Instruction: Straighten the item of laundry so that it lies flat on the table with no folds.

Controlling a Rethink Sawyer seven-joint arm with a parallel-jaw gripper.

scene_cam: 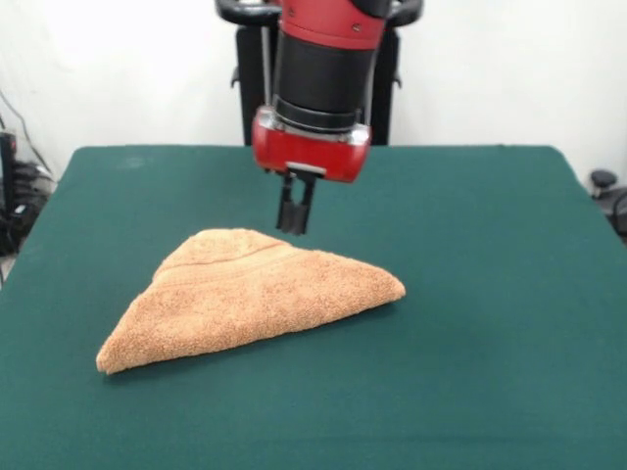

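- Nearest to my camera is bare green felt: the table (pixel 509 392) fills the lower part of the front view, and nothing lies on that front strip.
- Just behind that strip lies the towel (pixel 245 299), orange-tan terry, a little left of the table's middle.
- From here I see it folded over on itself into a rough triangle, so it is not lying flat.
- Its left corner (pixel 110 360) points toward the camera and comes closest to the front edge.
- Its right corner (pixel 390 288) is rounded and thick, with layers of cloth doubled over there.
- Its top corner sits farthest back, and a woven band (pixel 230 257) runs across the cloth just below that peak.
- I can see the arm (pixel 323 69) coming straight down over the far part of the table, black sleeve above, red wrist housing below.
- Under the housing hangs the gripper (pixel 295 217), dark and narrow, pointing downward.
- Its fingers (pixel 286 213) look drawn close together with only a thin slit between them, and I see no cloth held in them.
- On my screen the tips sit just above the far edge of the towel, near the peak; I cannot tell whether they touch it.
- Behind the table I make out a white wall (pixel 490 69).
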